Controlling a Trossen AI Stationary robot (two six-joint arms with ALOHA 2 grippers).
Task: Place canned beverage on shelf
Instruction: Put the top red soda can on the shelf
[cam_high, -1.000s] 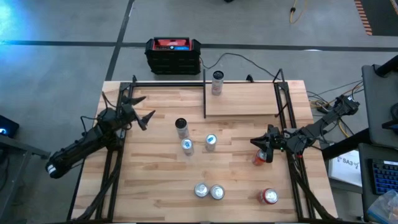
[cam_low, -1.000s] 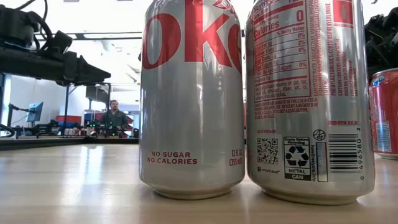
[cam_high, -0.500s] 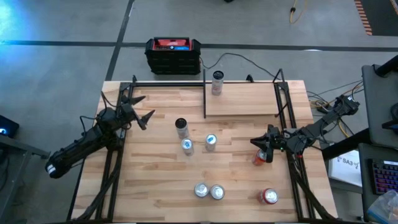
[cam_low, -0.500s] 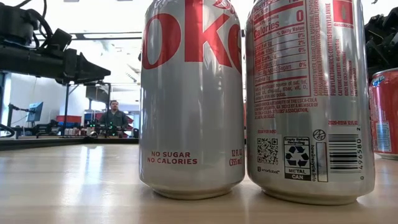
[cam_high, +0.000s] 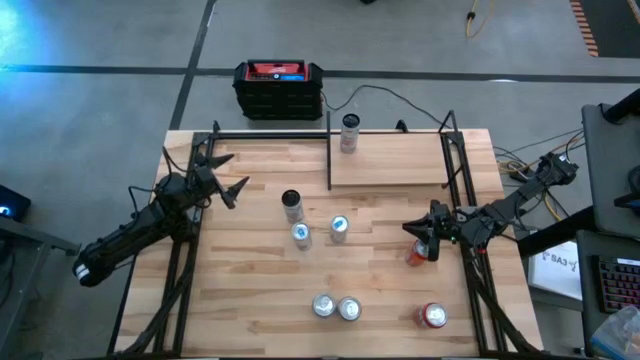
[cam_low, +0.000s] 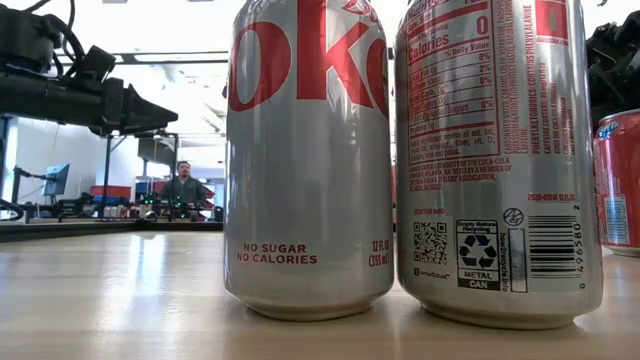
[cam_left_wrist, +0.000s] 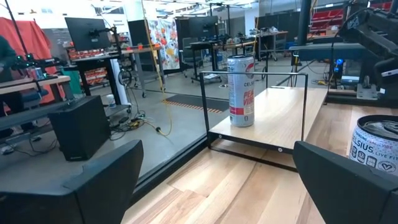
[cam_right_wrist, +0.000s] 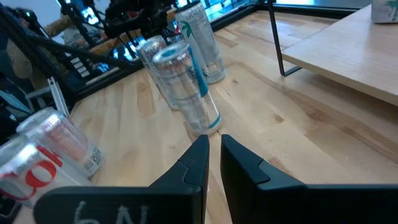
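The shelf (cam_high: 390, 160), a small light wood board edged by black rods, stands at the table's far side. One tall can (cam_high: 349, 131) stands upright on its left end, also seen in the left wrist view (cam_left_wrist: 241, 90). Several more cans stand on the tabletop: three mid-table (cam_high: 291, 205) and two silver cans (cam_high: 336, 307) near the front edge. My left gripper (cam_high: 238, 172) hovers open at the table's left, pointing level toward the shelf. My right gripper (cam_high: 408, 230) is shut at the table's right, its fingers (cam_right_wrist: 200, 155) holding nothing. An orange can (cam_high: 415, 253) stands just under it.
A red can (cam_high: 434, 316) stands near the front right corner. Black frame rods (cam_high: 465, 190) run along the table's left and right sides. The two silver cans (cam_low: 308, 160) fill the low view. A person (cam_low: 183, 185) sits far back in the room.
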